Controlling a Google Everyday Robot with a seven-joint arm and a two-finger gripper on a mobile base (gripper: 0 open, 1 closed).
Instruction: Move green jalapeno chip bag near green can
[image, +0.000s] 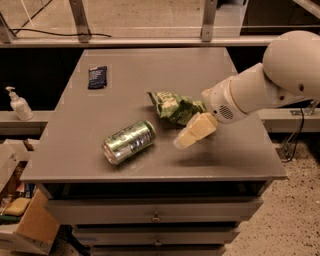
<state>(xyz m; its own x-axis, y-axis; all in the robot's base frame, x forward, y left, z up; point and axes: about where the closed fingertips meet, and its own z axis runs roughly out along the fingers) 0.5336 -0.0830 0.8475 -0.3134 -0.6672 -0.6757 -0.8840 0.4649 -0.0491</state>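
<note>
The green jalapeno chip bag (174, 106) lies crumpled on the grey table (150, 70), just right of its middle. The green can (129, 142) lies on its side to the bag's lower left, a short gap apart, near the table's front edge. My gripper (191, 133), cream-coloured on a white arm (260, 85) that comes in from the right, is at the bag's right end, pointing down and to the left. It does not hold the bag.
A small flat dark blue packet (97, 77) lies at the table's back left. A soap dispenser (18, 104) stands on a ledge to the left. A cardboard box (27, 225) sits on the floor at the lower left. Drawers (155, 215) are under the table top.
</note>
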